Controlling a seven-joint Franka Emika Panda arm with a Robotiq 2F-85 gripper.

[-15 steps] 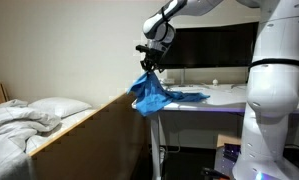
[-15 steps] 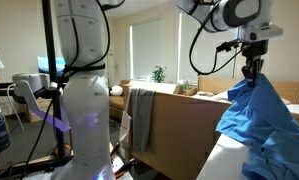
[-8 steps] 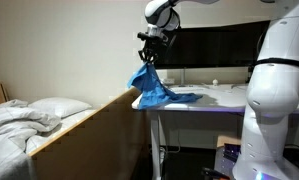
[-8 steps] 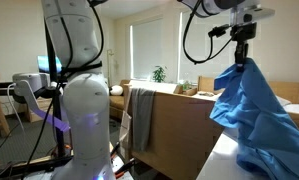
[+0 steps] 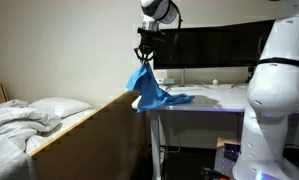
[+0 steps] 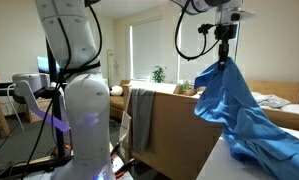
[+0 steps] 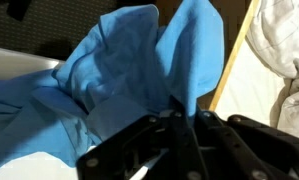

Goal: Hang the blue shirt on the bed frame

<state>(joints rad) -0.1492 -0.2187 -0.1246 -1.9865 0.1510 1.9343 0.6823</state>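
The blue shirt (image 5: 146, 86) hangs from my gripper (image 5: 144, 58), its tail still trailing onto the white desk (image 5: 214, 98). In the exterior view from the desk side, the shirt (image 6: 233, 105) drapes down from my gripper (image 6: 223, 60). The gripper is shut on a bunched fold of the shirt; the wrist view shows the cloth (image 7: 129, 70) pinched between the black fingers (image 7: 174, 135). The wooden bed frame (image 5: 84, 130) stands below and to the left of the shirt, and shows in the wrist view as a wood rail (image 7: 234, 55).
A bed with white bedding and a pillow (image 5: 34, 115) lies behind the frame. A grey garment (image 6: 141, 115) hangs over a wooden frame. The robot's white base (image 5: 274, 164) stands by the desk. A dark monitor (image 5: 209, 45) sits behind the desk.
My gripper has risen and moved slightly toward the bed, lifting the blue shirt higher so that less of it lies on the desk.
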